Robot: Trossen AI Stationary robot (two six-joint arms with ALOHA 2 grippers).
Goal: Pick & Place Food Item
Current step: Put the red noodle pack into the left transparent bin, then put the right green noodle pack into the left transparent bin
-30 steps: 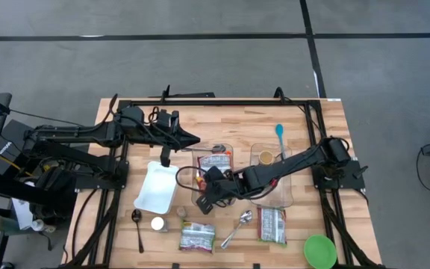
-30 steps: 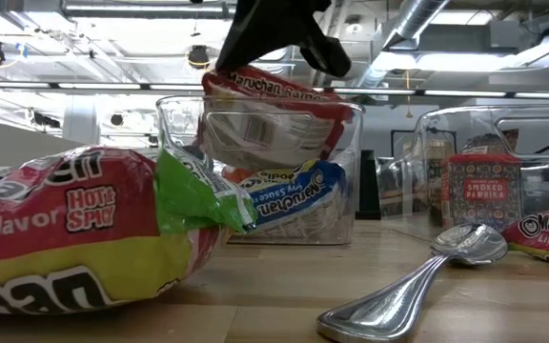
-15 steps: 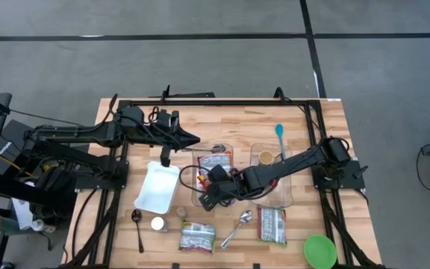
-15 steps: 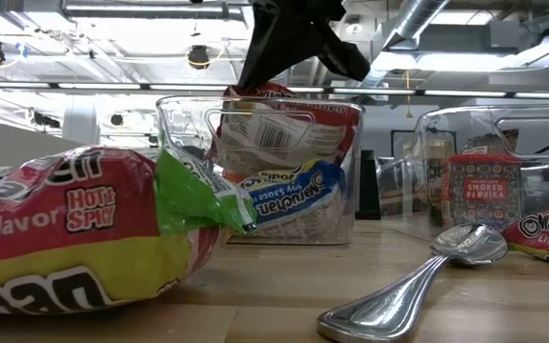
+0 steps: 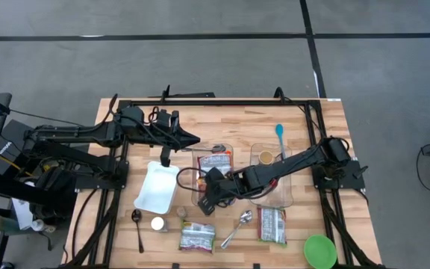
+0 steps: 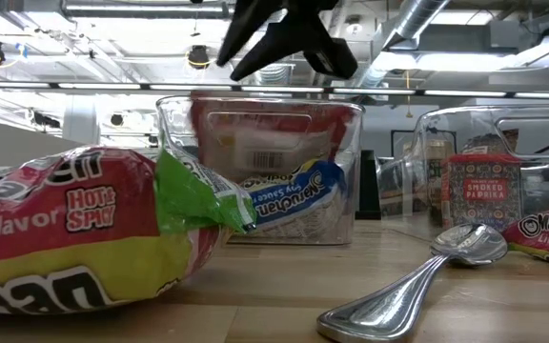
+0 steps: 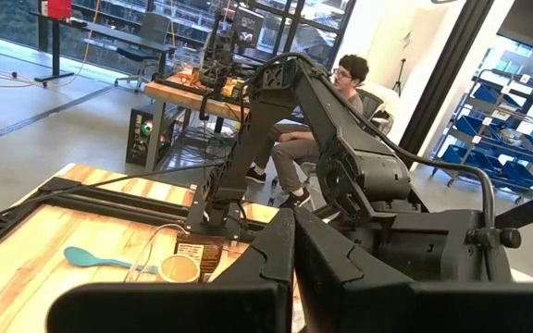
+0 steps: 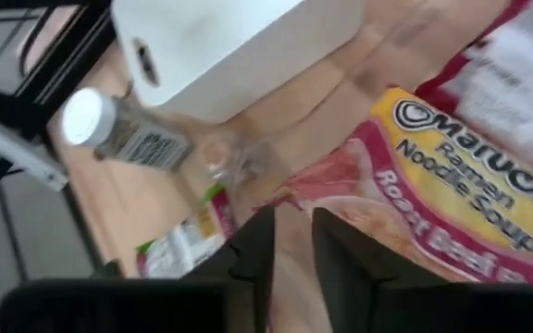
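Since the earlier frames the red ramen packet point(image 6: 260, 143), formerly gripped above the rim, had dropped into the clear container point(image 6: 174, 171), and the right gripper point(image 6: 284, 43) had stayed above it with nothing between its fingers. The fingers stood slightly parted, a narrow gap showing between them in the right wrist view, directly above a roast-beef ramen pack point(image 8: 452, 185). The red ramen packet stood on edge inside the container, over a blue-labelled noodle pack point(image 6: 289, 195) at the bottom. In the high view the right gripper point(image 5: 209, 188) hung over the container's front end point(image 5: 197, 202), near the middle of the table point(image 5: 237, 123). Beside it toward the right edge stood a second clear container point(image 5: 288, 196). A white tray point(image 5: 155, 187) lay just to the left. Along the front edge lay a spoon point(image 5: 236, 228), two further noodle packs point(image 5: 197, 236) and point(image 5: 272, 224), and a green bowl point(image 5: 319, 250) at the front right corner. The left gripper point(image 5: 191, 139) waited over the back left part of the table, its fingers closed together, empty.
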